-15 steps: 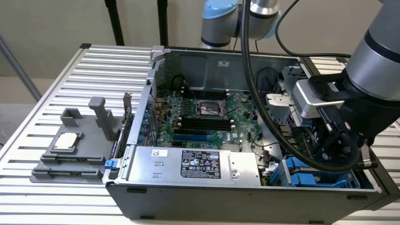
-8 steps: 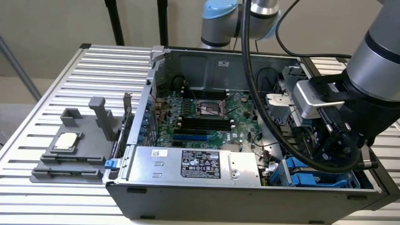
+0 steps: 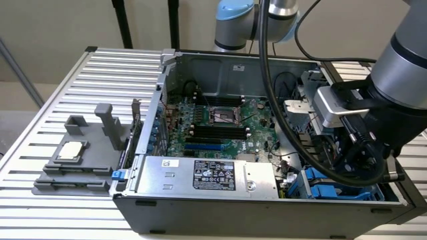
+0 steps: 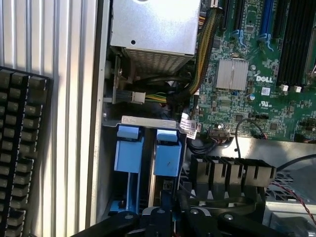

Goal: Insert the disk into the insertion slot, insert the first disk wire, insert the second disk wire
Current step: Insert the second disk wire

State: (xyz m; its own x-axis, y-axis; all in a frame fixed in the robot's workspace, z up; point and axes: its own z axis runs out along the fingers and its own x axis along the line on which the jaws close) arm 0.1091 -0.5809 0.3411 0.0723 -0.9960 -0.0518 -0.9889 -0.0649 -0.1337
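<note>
My gripper (image 4: 170,217) hangs over the drive corner of the open computer case (image 3: 267,212), jaws drawn nearly together, with something dark and narrow running up between the tips. It may be a disk wire, but I cannot tell for certain. The exterior view has my arm reaching down into the case at its near corner on that view's right, beside the silver power supply (image 3: 207,175).

Directly ahead of my fingertips sits the insertion slot (image 4: 148,121), a grey cage with two blue carrier tabs (image 4: 165,153) standing side by side in it. The disk itself I cannot make out for sure; by my reckoning it is already seated under those blue tabs, which would put the work at the wiring stage.

Doing this well means keeping the jaws clamped firmly so the plug cannot twist, lining it square to its socket, and pressing straight along the socket's axis. The braided cable bundle (image 4: 205,54) and loose leads near the motherboard (image 4: 247,84) crowd the approach, so the path in should stay clear of them. A parts tray (image 3: 80,160) rests on the slatted table (image 3: 100,70), outside the case.
</note>
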